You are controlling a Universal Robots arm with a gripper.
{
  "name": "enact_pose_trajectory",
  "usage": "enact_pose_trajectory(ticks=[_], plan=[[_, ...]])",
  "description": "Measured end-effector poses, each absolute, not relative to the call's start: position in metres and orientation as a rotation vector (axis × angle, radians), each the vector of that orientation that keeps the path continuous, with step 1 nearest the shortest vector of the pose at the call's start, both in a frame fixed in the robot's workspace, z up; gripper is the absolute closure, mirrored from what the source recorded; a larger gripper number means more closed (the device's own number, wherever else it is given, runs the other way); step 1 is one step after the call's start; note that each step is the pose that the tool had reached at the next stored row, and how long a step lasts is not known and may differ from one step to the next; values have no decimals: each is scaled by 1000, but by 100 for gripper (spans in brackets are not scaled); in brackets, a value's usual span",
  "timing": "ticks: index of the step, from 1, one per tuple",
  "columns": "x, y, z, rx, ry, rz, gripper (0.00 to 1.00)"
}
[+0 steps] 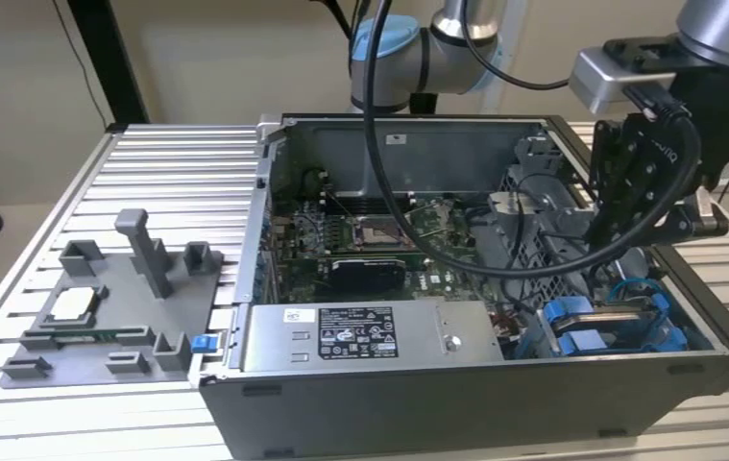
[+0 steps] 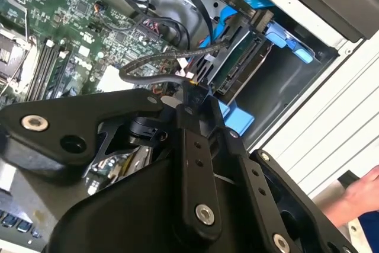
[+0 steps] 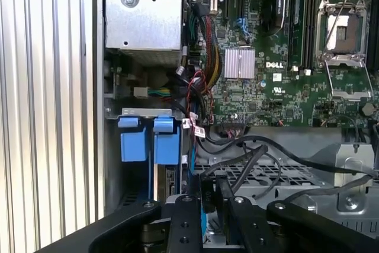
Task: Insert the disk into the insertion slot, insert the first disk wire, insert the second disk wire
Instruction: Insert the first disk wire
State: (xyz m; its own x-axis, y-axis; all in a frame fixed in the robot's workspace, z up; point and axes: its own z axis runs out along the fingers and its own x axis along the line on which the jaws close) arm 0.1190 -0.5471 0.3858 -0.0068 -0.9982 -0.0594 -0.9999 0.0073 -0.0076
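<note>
The disk (image 1: 610, 315), silver-grey in its blue frame, lies in the insertion slot (image 1: 567, 331) at the near corner of the open computer case on the exterior view's right. In the second wrist view the disk (image 2: 244, 68) shows edge-on between blue rails. My gripper (image 1: 598, 252) hangs inside the case just above the disk. Its black fingers (image 2: 195, 140) stand close together on the plug end of a dark disk wire (image 2: 155, 58), right at the disk's connector edge. In the first wrist view the gripper (image 3: 208, 192) sits beside the slot's blue tabs (image 3: 149, 140).
The grey power-supply box (image 1: 338, 333) fills the case's near side, with the motherboard (image 1: 377, 235) behind it. Loose cables (image 3: 260, 149) cross a perforated cage. A grey fixture plate (image 1: 108, 307) lies on the slatted table at the exterior view's left. A hand (image 2: 362, 192) rests outside the case.
</note>
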Motion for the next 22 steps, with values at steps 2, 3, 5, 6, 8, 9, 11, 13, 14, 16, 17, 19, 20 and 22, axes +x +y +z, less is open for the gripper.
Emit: enact_pose_trajectory(ticks=[2, 3, 5, 6, 8, 9, 11, 13, 14, 16, 17, 19, 20, 22], plan=[[119, -547, 386, -2178, 2191, 50, 0], [119, -547, 386, -2178, 2190, 48, 0], [119, -547, 386, -2177, 2189, 47, 0], [119, -547, 386, -2177, 2189, 46, 0], [119, -547, 385, -2177, 2189, 46, 100], [119, -547, 385, -2177, 2189, 46, 100], [119, -547, 385, -2177, 2189, 46, 100], [119, -547, 385, -2177, 2189, 46, 100], [119, -547, 385, -2177, 2189, 46, 100], [119, -547, 385, -2177, 2189, 46, 100], [119, -547, 385, -2177, 2189, 46, 100], [119, -547, 385, -2177, 2189, 46, 100], [119, -547, 385, -2177, 2189, 46, 100], [119, -547, 385, -2177, 2189, 46, 100]])
